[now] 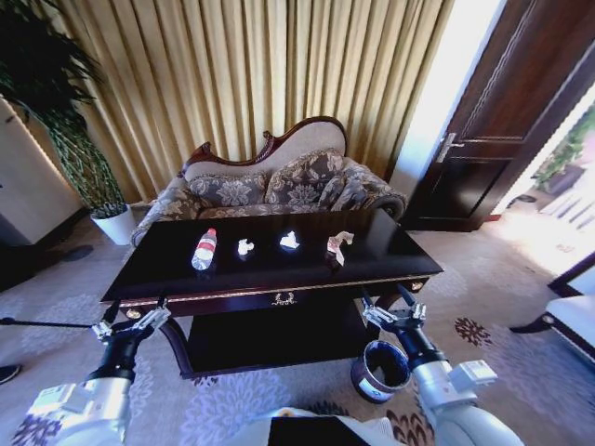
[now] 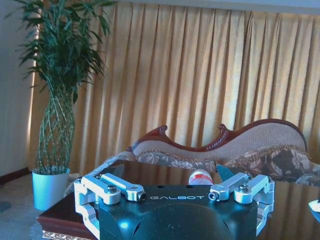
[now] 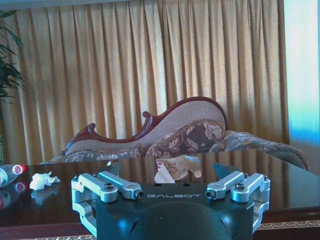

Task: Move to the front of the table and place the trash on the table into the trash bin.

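The dark glossy table (image 1: 390, 253) stands straight ahead. On its top lies the trash: a clear bottle (image 1: 204, 249) with a red cap, two white paper wads (image 1: 244, 246) (image 1: 290, 240) and a reddish-tan wrapper (image 1: 339, 245). The round dark trash bin (image 1: 381, 370) stands on the carpet by the table's front right corner. My left gripper (image 1: 130, 321) hovers open before the table's front left corner, and my right gripper (image 1: 395, 311) is open just above the bin. The right wrist view shows the wrapper (image 3: 175, 167), a wad (image 3: 44, 180) and the bottle (image 3: 7, 175). The bottle's cap end (image 2: 201, 177) faces away from the left gripper (image 2: 170, 172).
A carved sofa (image 1: 279, 181) stands behind the table against gold curtains. A white plant pot (image 1: 116, 223) with a tall plant sits at the back left. A dark door (image 1: 502, 121) is at the right, and a white bench (image 1: 576, 316) at the right edge.
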Motion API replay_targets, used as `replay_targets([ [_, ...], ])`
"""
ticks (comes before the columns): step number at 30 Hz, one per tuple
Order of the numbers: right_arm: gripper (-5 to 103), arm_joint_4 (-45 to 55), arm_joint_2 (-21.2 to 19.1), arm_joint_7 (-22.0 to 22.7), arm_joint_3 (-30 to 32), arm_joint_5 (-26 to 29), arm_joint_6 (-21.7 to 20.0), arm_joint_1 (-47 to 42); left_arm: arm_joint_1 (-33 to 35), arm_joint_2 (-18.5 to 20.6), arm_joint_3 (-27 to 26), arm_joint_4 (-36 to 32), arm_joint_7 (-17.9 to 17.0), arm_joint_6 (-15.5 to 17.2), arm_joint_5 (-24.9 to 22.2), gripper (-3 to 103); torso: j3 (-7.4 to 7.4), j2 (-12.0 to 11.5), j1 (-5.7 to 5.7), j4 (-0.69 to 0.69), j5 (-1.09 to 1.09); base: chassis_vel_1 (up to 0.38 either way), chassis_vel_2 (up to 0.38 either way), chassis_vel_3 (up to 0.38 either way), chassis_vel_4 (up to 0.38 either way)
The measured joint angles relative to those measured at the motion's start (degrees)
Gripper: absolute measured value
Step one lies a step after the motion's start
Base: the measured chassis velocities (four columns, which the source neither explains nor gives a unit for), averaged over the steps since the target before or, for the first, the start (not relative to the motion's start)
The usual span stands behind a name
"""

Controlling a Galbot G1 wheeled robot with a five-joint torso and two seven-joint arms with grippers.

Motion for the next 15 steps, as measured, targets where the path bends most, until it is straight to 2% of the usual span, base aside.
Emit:
replay_targets([
  [3, 100, 0.0, -0.1, 0.0, -0.1, 0.0, 0.0, 0.2, 0.1, -0.3, 0.1, 0.0, 0.0, -1.3, 0.9, 100, 0.0, 0.0, 0.0, 0.03, 0.0, 0.011, 0.006, 0.007, 0.02],
  [15, 100, 0.0, -0.1, 0.0, -0.1, 0.0, 0.2, 0.1, 0.4, -0.7, 0.2, 0.0, 0.7, -1.3, 0.8, 100, 0.0, 0.0, 0.0, 0.0, 0.0, 0.0, 0.0, 0.0, 0.0],
])
